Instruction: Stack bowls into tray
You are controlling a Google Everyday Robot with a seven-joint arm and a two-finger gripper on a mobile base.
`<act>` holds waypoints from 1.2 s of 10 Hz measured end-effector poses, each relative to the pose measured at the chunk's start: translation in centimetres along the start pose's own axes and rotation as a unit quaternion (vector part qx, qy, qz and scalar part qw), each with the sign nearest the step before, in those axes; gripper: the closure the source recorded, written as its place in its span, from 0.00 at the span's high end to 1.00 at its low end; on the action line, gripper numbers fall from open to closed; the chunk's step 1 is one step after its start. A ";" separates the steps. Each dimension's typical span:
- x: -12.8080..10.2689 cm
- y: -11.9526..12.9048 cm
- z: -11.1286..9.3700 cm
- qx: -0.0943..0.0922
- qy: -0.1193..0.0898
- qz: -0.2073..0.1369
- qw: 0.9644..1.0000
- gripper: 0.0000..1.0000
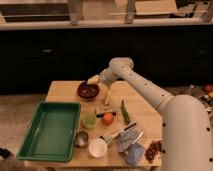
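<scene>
A wide, shallow, dark red-brown bowl (87, 91) sits at the far end of the wooden table (60, 92). My gripper (93, 80) is right above the bowl's far right rim, reaching in from the right on the white arm. The large green tray (50, 131) lies at the near left of the table, with nothing in it. A small green cup (89, 121), a metal cup (81, 138) and a white bowl (97, 148) stand just right of the tray.
An orange fruit (107, 118), a green vegetable (125, 113), a knife (120, 134), a grey-blue folded cloth (131, 146) and dark grapes (153, 150) lie on the table's right half. Dark cabinets stand behind the table.
</scene>
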 end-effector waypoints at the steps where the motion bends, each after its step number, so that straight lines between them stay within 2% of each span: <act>1: -0.2 -0.2 0.2 0.001 -0.004 -0.001 1.000 0.80; 5: -1.6 -0.2 2.2 0.004 -0.022 0.012 1.000 0.80; 10: -2.0 1.8 3.9 0.016 -0.012 0.061 0.998 0.80; 12: -1.9 1.7 4.8 0.023 -0.012 0.070 0.997 0.80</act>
